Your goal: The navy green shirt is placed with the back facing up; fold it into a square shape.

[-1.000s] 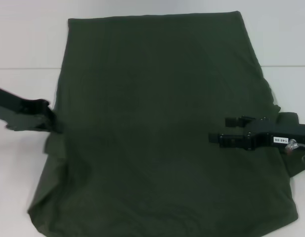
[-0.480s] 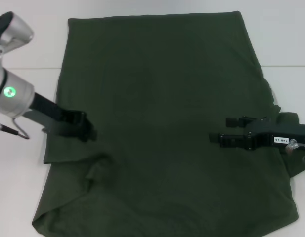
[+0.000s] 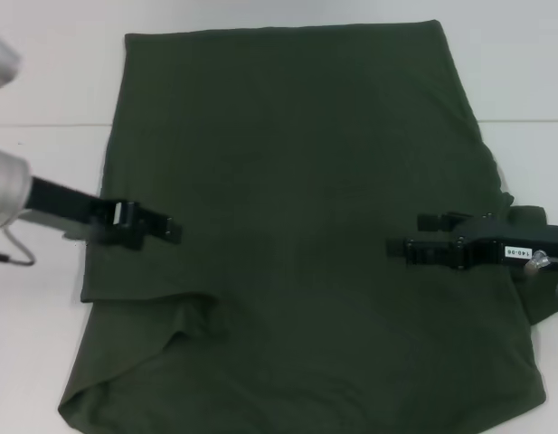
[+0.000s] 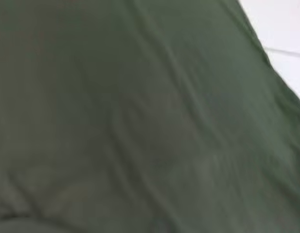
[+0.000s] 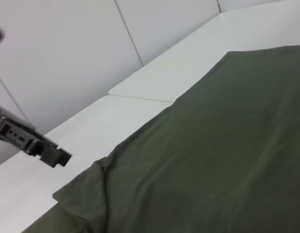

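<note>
The navy green shirt lies spread flat on the white table, plain side up, and fills most of the head view. Its left sleeve is folded inward onto the body near the front left corner. My left gripper hovers over the shirt's left part, pointing toward the middle, with no cloth hanging from it. My right gripper is open over the shirt's right part, pointing left, empty. The left wrist view shows shirt cloth close up and a bit of white table. In the right wrist view the left gripper hangs above the shirt.
White table surface shows to the left of the shirt and along the far edge. A table seam runs across at the back. White wall panels stand beyond the table in the right wrist view.
My left gripper came from the shirt's left edge inward over the body, and the left sleeve folded in with it and now lies flat. The right gripper has barely moved.
</note>
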`<action>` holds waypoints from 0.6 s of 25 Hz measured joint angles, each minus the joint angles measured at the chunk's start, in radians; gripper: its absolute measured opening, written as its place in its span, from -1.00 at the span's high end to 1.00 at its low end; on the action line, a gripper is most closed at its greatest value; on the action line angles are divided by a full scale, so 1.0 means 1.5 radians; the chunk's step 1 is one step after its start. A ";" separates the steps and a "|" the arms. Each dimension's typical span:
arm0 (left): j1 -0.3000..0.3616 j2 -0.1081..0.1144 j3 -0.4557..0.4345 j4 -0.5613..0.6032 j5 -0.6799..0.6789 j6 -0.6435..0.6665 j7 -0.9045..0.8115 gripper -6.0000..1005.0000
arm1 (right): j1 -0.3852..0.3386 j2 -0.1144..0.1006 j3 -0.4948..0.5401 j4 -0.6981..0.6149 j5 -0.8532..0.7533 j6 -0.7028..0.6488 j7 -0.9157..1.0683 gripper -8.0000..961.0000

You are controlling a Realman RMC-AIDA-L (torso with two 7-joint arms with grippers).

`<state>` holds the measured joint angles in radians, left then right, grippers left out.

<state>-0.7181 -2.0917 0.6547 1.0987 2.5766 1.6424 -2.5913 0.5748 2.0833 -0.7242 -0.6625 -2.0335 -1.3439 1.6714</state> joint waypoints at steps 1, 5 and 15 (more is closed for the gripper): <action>0.018 0.002 -0.006 0.004 -0.014 0.000 0.003 0.03 | 0.000 -0.001 0.000 -0.001 0.000 -0.001 0.010 -0.97; 0.085 -0.012 -0.032 0.016 -0.102 -0.010 0.125 -0.14 | 0.000 -0.009 0.010 -0.006 0.003 -0.005 0.060 -0.97; 0.191 -0.049 -0.070 -0.059 -0.313 -0.020 0.476 -0.50 | 0.013 -0.113 0.016 -0.057 -0.126 -0.029 0.461 -0.97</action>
<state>-0.4318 -2.1658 0.5496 1.0103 2.1075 1.6122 -1.8773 0.5941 1.9134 -0.7002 -0.7485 -2.2231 -1.3872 2.3629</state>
